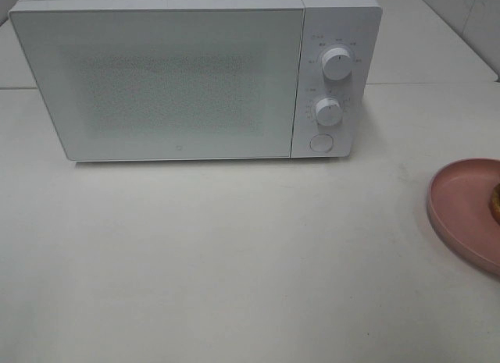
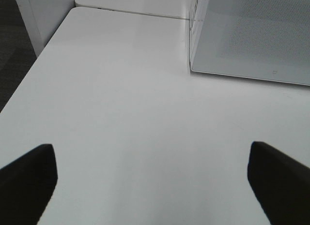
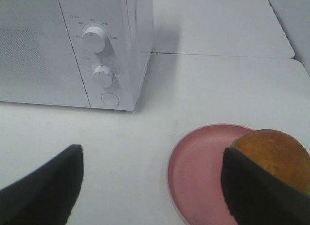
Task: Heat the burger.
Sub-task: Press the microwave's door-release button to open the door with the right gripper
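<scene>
The right gripper (image 3: 150,155) has its jaws spread wide with nothing pinched between them. Only bare table (image 3: 126,133) and part of the pink plate (image 3: 198,179) lie in the gap. One of its dark fingers (image 3: 256,191) hangs in front of the burger (image 3: 276,150) and hides part of the bun. Whether it touches the bun cannot be told. The burger sits on the plate, toward the side away from the microwave (image 3: 72,46).

The left gripper (image 2: 151,152) is opened as far as it goes and holds nothing, with plain white tabletop under and between its fingers (image 2: 29,179). Ahead of it stands a corner of the microwave, and off to one side the table's edge drops to dark floor (image 2: 12,41).

In the high view neither gripper shows. The plate is cut by the right edge of the frame, just below the middle, and only a sliver of burger shows on it there. The microwave fills the upper half, its door (image 1: 156,82) shut flush. Two knobs (image 1: 337,64) and a round button (image 1: 320,143) sit on the panel at its right. The plate lies well apart from the microwave. Most of the lower half of the frame is open table, and a seam between tabletops runs behind the microwave at upper right.
</scene>
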`<state>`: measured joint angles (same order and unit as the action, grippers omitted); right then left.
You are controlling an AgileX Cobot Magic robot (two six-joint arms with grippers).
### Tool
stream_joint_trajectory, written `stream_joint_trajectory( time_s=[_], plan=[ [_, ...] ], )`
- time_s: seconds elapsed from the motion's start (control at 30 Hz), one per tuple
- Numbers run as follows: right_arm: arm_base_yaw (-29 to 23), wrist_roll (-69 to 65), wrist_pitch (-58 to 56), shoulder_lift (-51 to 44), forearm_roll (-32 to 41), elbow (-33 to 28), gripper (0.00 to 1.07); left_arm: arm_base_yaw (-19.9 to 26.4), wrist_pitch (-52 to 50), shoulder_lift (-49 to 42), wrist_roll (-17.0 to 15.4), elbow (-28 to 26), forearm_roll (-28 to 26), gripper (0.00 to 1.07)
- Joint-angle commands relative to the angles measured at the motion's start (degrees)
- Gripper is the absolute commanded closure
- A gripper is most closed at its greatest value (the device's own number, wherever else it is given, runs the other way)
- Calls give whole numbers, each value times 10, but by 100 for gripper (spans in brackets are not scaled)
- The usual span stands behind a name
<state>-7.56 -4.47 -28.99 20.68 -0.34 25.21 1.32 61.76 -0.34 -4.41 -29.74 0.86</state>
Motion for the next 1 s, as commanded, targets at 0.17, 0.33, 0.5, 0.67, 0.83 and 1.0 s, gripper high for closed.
stream_joint_trajectory(
  time_s=[0.17,0.33,0.5,0.67,0.83,1.0],
  plan=[
    [1,3,93,50,-2,-24,32,-1,-6,-13,-1,1,-1,6],
    [1,3,163,96,-2,-36,32,-1,-6,-13,-1,1,-1,6],
    [1,3,237,158,-2,-36,32,-1,-6,-13,-1,1,-1,6],
    [1,2,347,211,-3,-54,32,-1,-6,-13,-1,1,-1,6],
    [1,2,466,268,-3,-71,32,-1,-6,-13,-1,1,-1,6],
    [1,2,530,319,-3,-71,32,-1,-6,-13,-1,1,-1,6]
  ],
)
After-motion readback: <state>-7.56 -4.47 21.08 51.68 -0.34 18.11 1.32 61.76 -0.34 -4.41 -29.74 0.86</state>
